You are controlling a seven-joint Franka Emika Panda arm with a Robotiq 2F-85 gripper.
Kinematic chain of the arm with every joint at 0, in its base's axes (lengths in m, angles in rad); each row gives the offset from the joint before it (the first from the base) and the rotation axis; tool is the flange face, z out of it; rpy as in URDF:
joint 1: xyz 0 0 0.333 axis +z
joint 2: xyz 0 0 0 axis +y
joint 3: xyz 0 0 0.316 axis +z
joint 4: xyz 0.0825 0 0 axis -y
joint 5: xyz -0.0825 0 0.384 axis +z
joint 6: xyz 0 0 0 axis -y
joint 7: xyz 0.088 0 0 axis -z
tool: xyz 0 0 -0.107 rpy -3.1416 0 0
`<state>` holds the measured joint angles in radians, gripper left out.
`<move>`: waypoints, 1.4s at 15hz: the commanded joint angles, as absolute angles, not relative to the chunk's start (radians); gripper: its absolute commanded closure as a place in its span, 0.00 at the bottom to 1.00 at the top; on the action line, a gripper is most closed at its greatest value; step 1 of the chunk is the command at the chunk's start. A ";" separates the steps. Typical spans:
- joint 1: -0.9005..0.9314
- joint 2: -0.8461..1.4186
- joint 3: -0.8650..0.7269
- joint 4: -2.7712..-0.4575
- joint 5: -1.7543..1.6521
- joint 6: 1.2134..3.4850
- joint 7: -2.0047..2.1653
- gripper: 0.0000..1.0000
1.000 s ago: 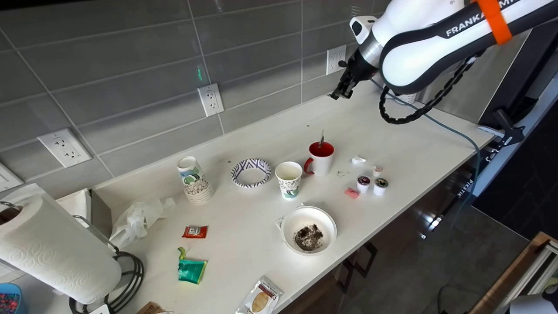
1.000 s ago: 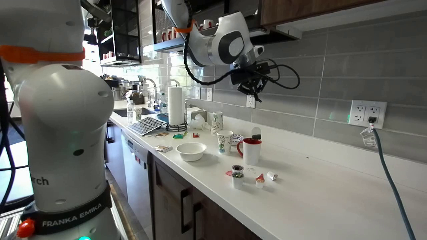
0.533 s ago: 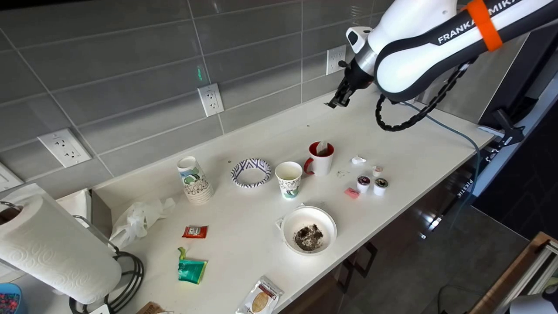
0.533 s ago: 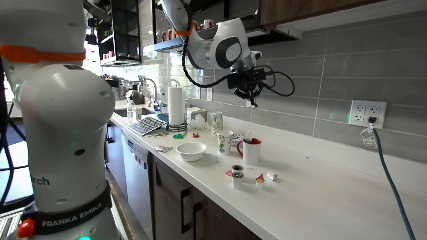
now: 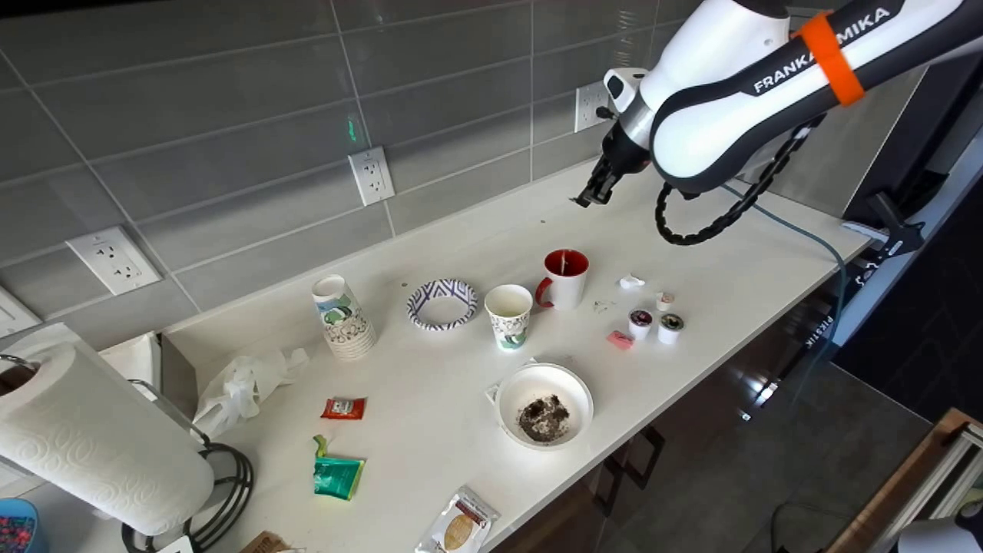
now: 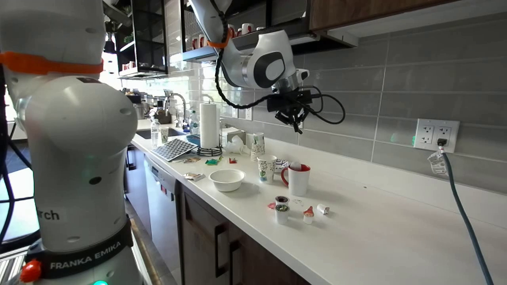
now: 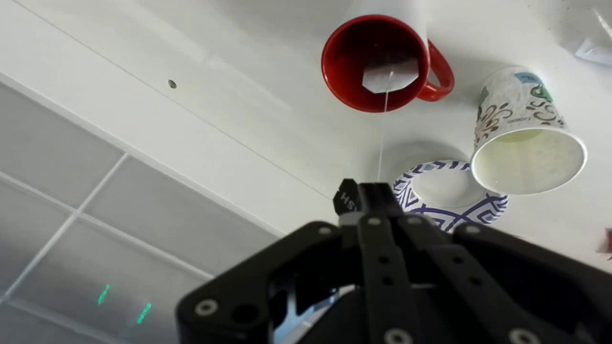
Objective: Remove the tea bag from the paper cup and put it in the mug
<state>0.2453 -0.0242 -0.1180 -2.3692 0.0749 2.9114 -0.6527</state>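
Note:
The tea bag (image 7: 389,76) hangs inside the red-lined opening of the mug (image 7: 442,76), its pale top showing in the wrist view. A thin string (image 7: 386,101) runs from it up to my gripper (image 7: 380,186), whose jaws are shut on the string, with a dark lettered tag (image 7: 345,198) beside the fingertips. In both exterior views the gripper (image 5: 591,201) (image 6: 296,128) is well above and behind the mug (image 5: 568,292) (image 6: 300,184). The paper cup (image 5: 511,326) (image 7: 502,117), printed with leaves, stands upright beside the mug's handle. The bag's lower part is hidden by the mug.
A patterned paper bowl (image 5: 418,307) and stacked cups (image 5: 349,330) stand along the wall. A white bowl (image 5: 584,415) with dark grounds sits near the front edge. Small pods (image 5: 670,330) lie in front of the mug. Red (image 5: 343,408) and green (image 5: 338,478) packets are farther off.
My gripper has come down over the last second. The tea bag, which hung above the mug's rim, has sunk into the mug's opening. The paper cup has stayed put.

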 commanded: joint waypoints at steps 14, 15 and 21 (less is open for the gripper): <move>0.241 0.055 -0.136 -2.494 0.045 2.928 -0.527 1.00; 0.242 0.065 -0.137 -2.496 0.037 2.925 -0.519 1.00; 0.123 0.122 -0.031 -2.481 -0.129 2.910 -0.393 1.00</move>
<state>0.1635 0.0902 -0.0670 -2.4916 -0.0481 2.9127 -0.4751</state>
